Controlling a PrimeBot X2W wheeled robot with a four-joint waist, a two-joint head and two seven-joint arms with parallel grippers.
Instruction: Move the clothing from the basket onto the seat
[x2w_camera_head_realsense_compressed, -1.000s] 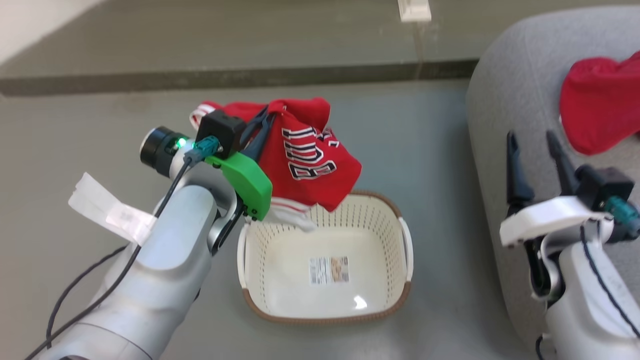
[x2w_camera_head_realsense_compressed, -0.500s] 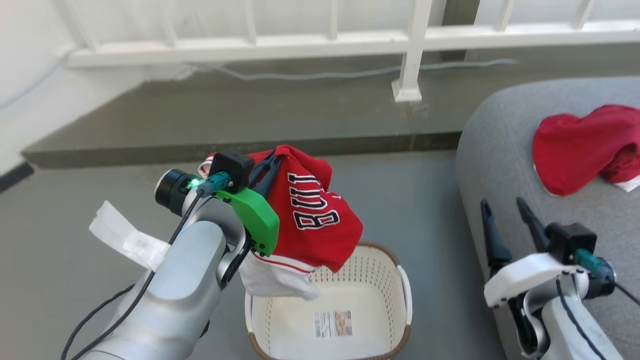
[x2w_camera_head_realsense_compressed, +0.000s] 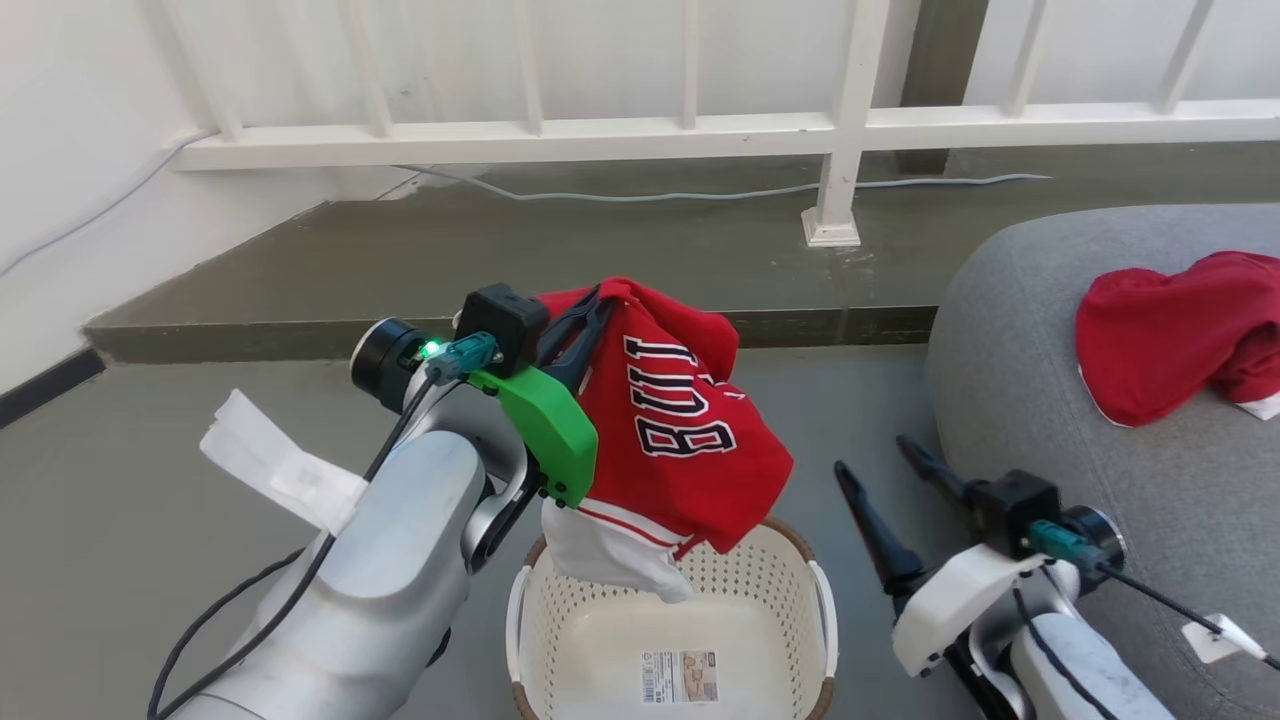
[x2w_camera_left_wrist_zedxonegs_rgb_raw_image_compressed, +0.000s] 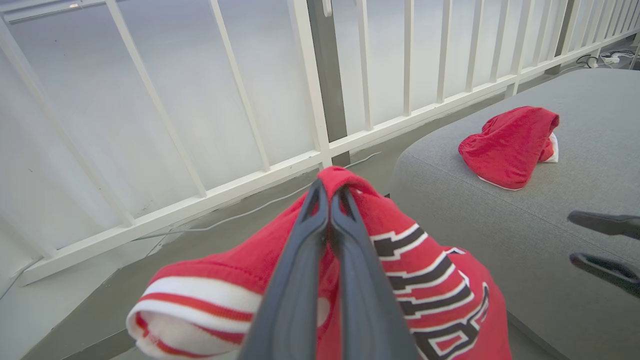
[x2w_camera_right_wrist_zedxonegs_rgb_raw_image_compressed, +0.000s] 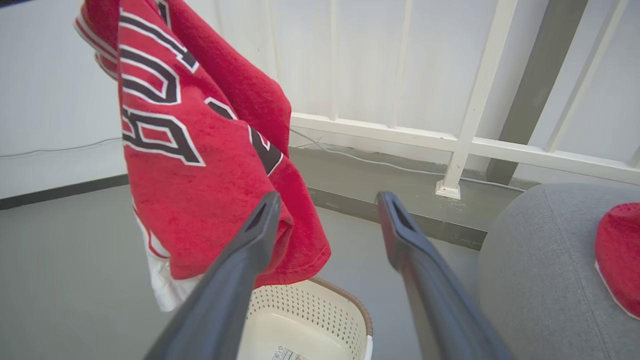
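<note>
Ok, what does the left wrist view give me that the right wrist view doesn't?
Left wrist, not right wrist: the left gripper, shut on a fold of the red numbered jersey. Right wrist, not left wrist: the cream perforated plastic basket below the hanging jersey. Both: the jersey, the grey fabric seat, the plain red garment lying on it, the white railing and the open, empty right gripper.

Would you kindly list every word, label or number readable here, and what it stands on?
"BULL": dark white-edged letters on the red jersey; the rest is folded away.
The label on the basket floor: too small to read.
The white tag on the left arm: blurred.
</note>
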